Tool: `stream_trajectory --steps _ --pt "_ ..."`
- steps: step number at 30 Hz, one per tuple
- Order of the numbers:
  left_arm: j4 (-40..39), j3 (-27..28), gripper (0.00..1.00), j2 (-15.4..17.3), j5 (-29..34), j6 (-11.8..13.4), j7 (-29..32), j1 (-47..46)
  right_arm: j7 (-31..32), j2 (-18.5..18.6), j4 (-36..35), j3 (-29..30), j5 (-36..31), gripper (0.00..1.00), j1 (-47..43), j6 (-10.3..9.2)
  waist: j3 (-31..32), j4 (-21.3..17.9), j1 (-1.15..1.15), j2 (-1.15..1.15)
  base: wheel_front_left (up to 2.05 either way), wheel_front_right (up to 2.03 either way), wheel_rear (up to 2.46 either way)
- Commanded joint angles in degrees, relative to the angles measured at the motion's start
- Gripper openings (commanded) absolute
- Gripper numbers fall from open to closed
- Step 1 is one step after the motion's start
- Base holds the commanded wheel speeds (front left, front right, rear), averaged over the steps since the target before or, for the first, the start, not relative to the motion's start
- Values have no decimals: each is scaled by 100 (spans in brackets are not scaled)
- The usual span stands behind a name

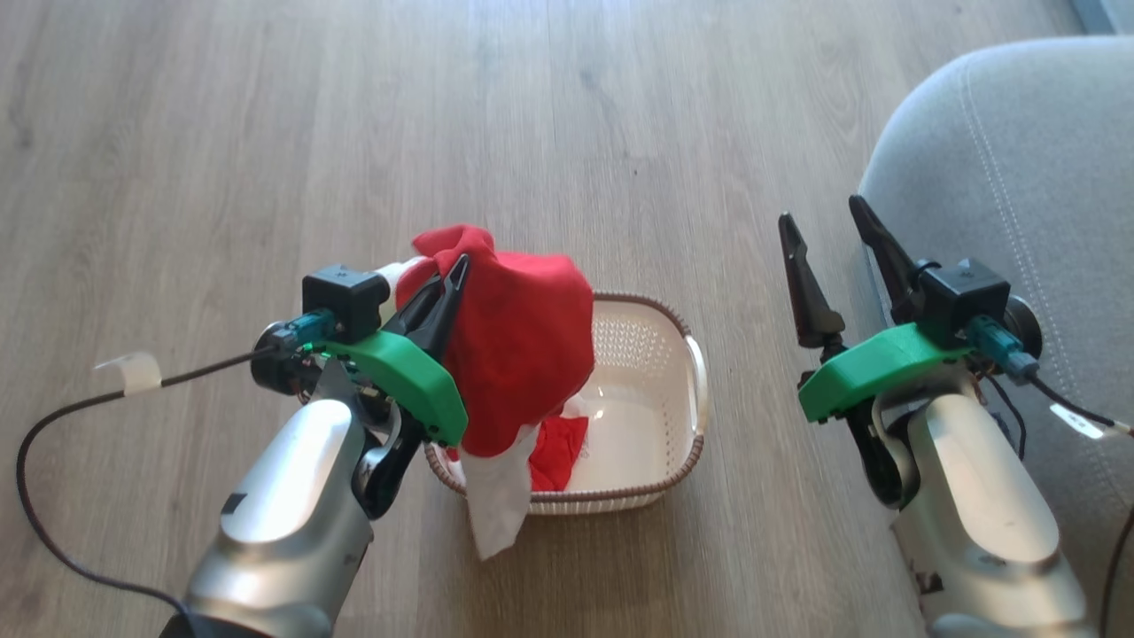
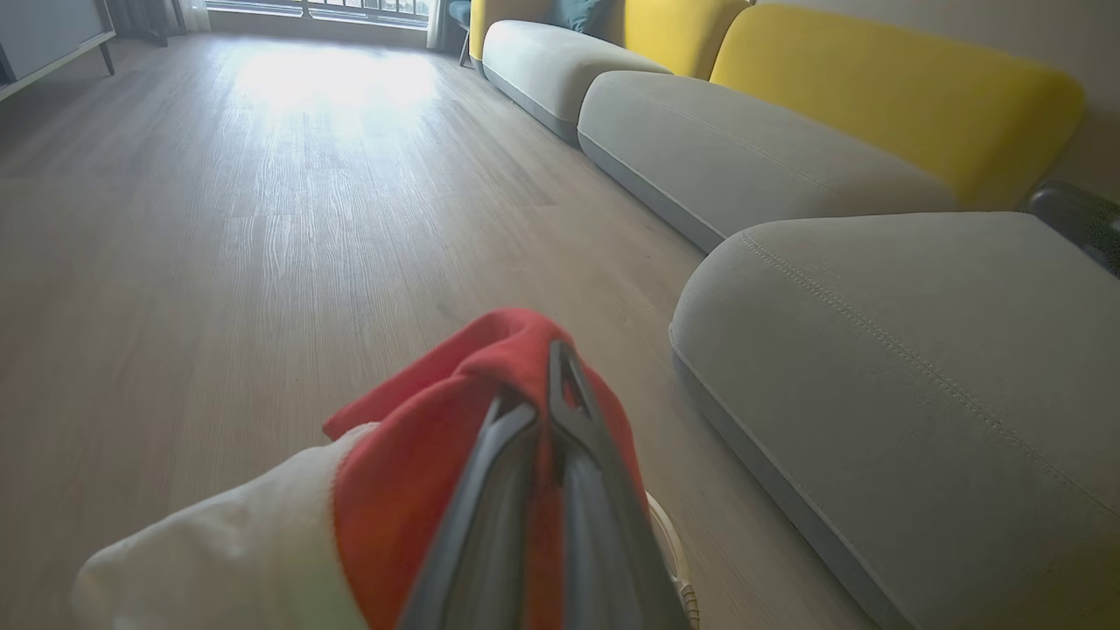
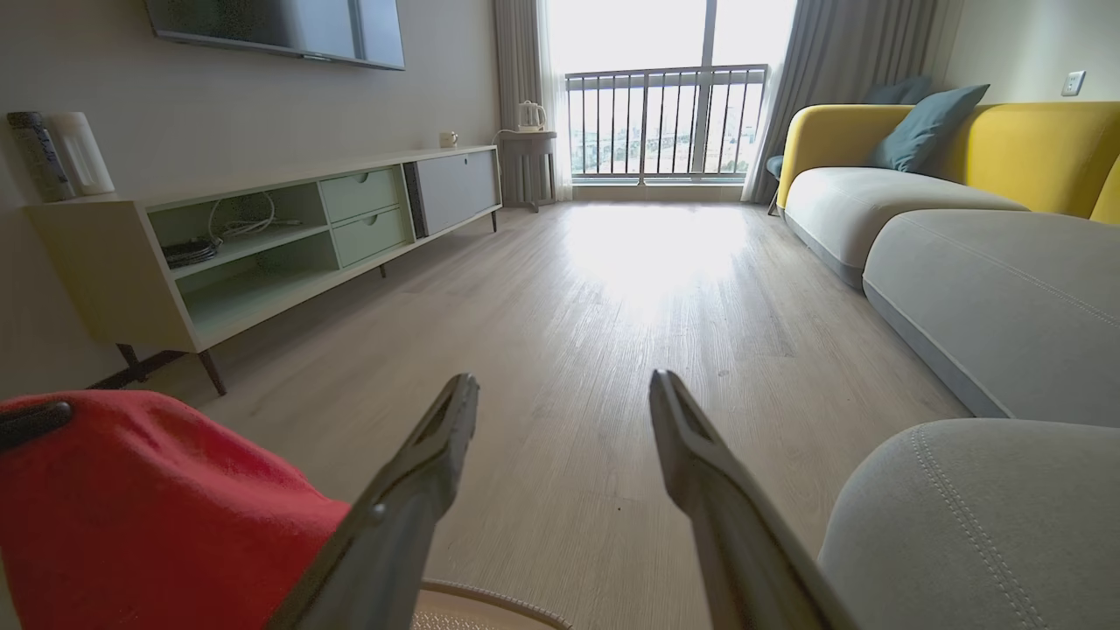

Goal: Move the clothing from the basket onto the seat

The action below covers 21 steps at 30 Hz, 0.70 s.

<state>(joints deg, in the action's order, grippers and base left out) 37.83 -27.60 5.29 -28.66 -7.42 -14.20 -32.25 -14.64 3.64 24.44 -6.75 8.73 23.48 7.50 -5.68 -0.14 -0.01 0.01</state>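
Red garment clamped by a top fold in left gripper, bulk draped at 3 o'clock of the fingers, white tail dangling to 6 over the basket rim. Risks: thin pinch, could slip mid-swing; tail could snag rim and drag basket. Second red piece lying inside basket. Seat at 3 o'clock; right gripper spread, empty, just beside it.

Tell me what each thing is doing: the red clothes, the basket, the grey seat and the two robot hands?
Left gripper: shut on the red garment.
Red garment: hanging above the basket, white end dangling.
Other red cloth: lying in the basket.
Basket: upright on the floor.
Seat: no clothes on the part shown.
Right gripper: open, holding nothing.
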Motion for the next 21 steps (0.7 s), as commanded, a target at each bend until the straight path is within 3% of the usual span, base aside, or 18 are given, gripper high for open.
stream_trajectory --steps 1,21 --pt "-250 244 0 69 62 -7 -80 -166 -36 -46 -166 -135 39 100 62 -1 109 58 1 -1 0 0 0" --pt "-1124 473 0 43 296 -7 -80 -145 -36 -51 -148 -123 136 100 -198 -1 302 146 1 -1 0 0 0"
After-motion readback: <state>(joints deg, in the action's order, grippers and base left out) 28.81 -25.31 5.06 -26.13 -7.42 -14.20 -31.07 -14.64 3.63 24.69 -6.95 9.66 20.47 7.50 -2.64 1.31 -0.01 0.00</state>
